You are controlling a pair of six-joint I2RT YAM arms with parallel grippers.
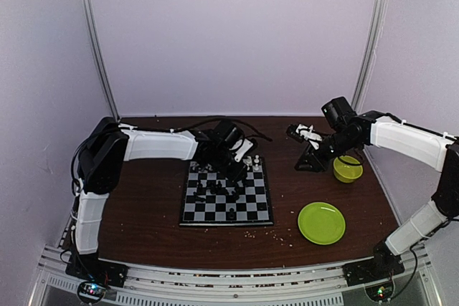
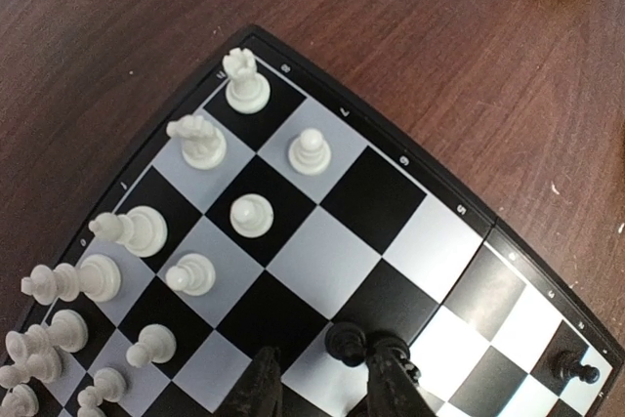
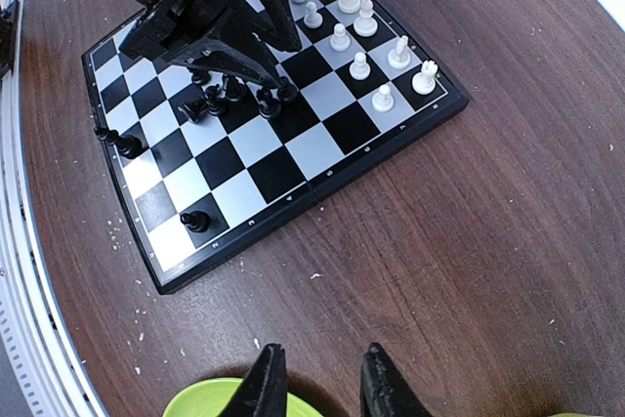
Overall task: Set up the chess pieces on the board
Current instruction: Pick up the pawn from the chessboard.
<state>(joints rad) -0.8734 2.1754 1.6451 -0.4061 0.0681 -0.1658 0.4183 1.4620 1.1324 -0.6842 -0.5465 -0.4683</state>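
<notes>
Top view, near first: crumbs [image 1: 276, 234] lie off the near edge of the board [image 1: 204, 209], and a green plate [image 1: 321, 222] sits at its 4 o'clock, apart from it. The black pieces [image 3: 220, 100] bunch mid-board with a stray pawn [image 3: 195, 220] nearer the near rim, so the black rows look unset. The white pieces [image 2: 244, 85] line the far edge at 12 o'clock, likely done. The left gripper [image 2: 322, 363] hangs over mid-board, forearm reaching in from 9 o'clock, wrist tipped down. Its fingers are spread around one black piece [image 2: 345, 342], just beside one finger, not pinched; probably lining up a pick. The right gripper [image 3: 321, 354] hovers at 2 o'clock near a green bowl [image 1: 347, 170], fingers parted and empty, likely parked clear.
</notes>
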